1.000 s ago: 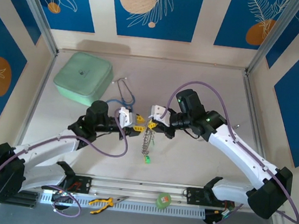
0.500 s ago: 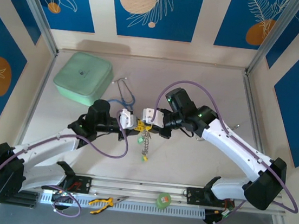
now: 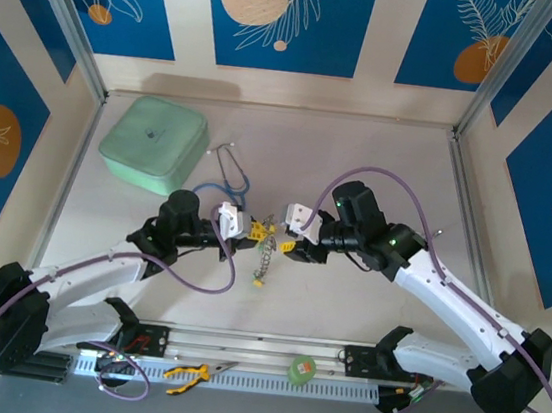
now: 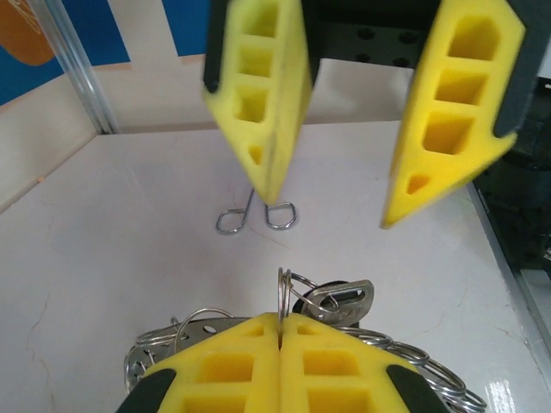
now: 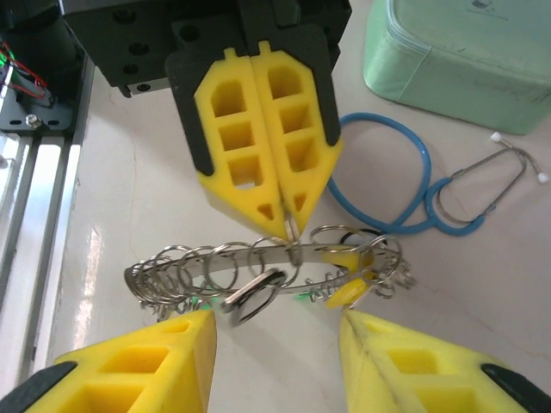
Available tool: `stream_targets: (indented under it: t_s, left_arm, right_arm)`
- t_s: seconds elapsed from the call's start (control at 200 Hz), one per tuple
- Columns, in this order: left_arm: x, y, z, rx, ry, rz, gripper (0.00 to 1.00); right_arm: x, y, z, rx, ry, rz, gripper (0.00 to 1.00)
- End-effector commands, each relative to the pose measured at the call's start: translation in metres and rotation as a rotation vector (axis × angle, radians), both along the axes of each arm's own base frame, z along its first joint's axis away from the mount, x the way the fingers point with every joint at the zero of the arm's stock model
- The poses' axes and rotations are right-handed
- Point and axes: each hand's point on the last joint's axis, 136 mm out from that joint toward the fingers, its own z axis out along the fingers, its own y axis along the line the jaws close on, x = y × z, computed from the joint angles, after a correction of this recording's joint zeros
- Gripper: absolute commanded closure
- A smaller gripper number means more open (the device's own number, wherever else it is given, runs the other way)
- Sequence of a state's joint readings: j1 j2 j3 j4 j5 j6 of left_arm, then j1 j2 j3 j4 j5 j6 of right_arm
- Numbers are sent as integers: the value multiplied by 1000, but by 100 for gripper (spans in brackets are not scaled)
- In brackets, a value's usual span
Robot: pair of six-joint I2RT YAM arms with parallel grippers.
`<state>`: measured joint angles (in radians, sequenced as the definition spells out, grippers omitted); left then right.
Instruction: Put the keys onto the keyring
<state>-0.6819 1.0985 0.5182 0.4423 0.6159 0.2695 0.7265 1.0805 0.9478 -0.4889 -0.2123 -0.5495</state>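
Pale table [image 3: 380, 179] sits under blue flower walls [image 3: 287, 37]. The left gripper [image 5: 288, 225] pinches the keyring [image 5: 215, 262] tight, probably to hold it steady so keys [image 5: 250, 297] can slide on. The right gripper [image 5: 274, 325] is spread apart just beside it.

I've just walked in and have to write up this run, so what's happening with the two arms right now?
Both arms meet over the middle of the table. The left gripper is shut on the thin silver keyring, holding it with the small keys hanging from it. The right gripper faces it with its jaws open to either side of the ring, gripping nothing. A blue stethoscope and a green case lie farther back, untouched.
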Motion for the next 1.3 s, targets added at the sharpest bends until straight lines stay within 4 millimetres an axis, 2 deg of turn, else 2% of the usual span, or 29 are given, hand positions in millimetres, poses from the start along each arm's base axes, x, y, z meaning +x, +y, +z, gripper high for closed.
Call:
stream_targets:
  t_s: [0.0,0.355,0.655,0.835,0.955,1.05,1.15,1.23,1.295]
  left_arm:
    - [1,-2,32,-99,-80,7,100]
    - [-1,-2,36,-116,-72,-2,100]
    - [-3,-4,41,-135,-74,-20,100]
    - [-5,-3,50,-169,-82,-26,100]
    - [-7,-2,60,-233,-102,-30,100]
    - [-9,-2,64,-273,-121,-41,100]
    - [-8,-3,62,-275,-124,-41,100]
    - [-8,-3,59,-256,-126,-43,100]
    - [-8,-4,55,-242,-124,-46,100]
  right_arm:
    - [-1,5,0,50,39,-29,58]
    - [4,14,-3,66,50,-29,57]
    - [6,15,-1,65,50,-19,78]
    - [6,14,-1,47,41,-17,95]
    - [2,16,-9,14,61,6,100]
    - [-3,22,-15,-10,75,41,100]
    - [-4,26,-12,-6,75,53,98]
    - [-2,23,-6,10,58,39,90]
    - [2,16,-1,30,45,15,78]
